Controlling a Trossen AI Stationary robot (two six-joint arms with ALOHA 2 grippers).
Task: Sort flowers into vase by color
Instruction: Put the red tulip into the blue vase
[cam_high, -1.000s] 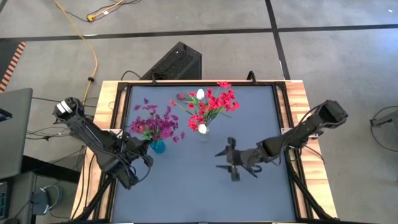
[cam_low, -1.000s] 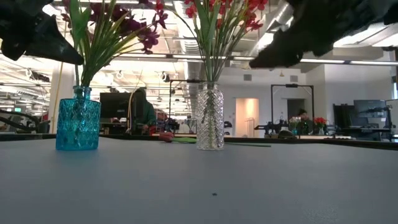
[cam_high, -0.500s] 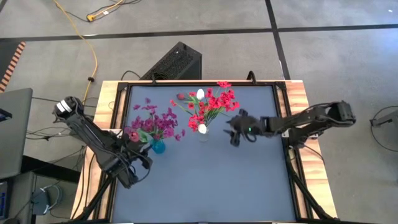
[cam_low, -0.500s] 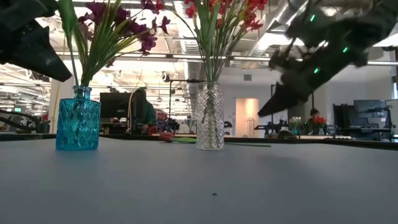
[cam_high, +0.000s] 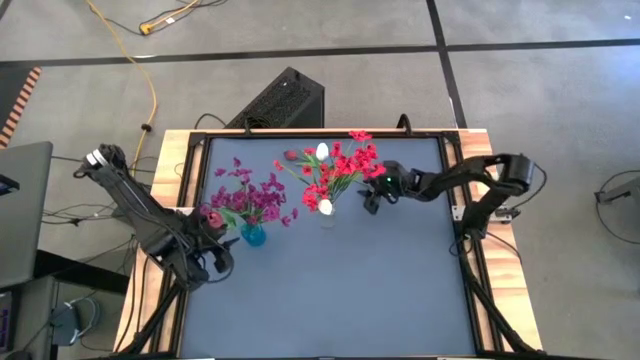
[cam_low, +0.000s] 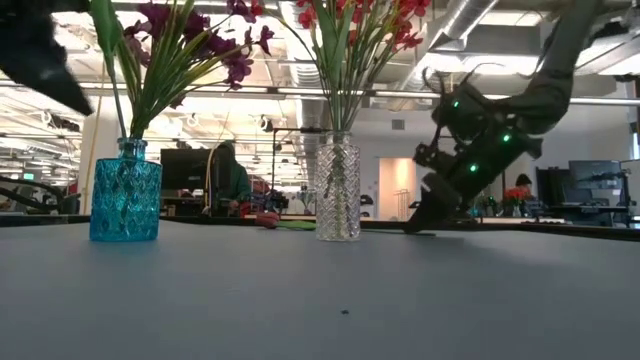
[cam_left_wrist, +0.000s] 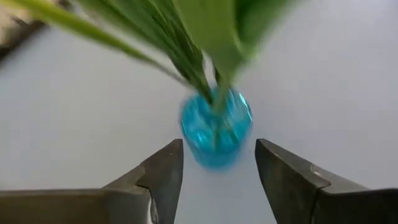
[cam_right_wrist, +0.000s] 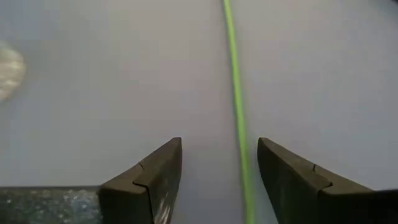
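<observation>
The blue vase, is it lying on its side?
No, the blue vase stands upright on the table, with purple flowers in it.

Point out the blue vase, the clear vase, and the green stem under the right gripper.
blue vase (cam_low: 125, 195): low view, on its glass body.
clear vase (cam_low: 338, 190): low view, on its cut-glass body.
green stem (cam_right_wrist: 235, 93): right wrist view, partway along it, lying on the table.

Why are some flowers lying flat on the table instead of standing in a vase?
A few flowers lie loose on the table behind the clear vase, not in either vase. One green stem lies flat between the right gripper's open fingers. They look unsorted rather than spilled. Both vases stand upright; the blue vase holds purple blooms.
</observation>
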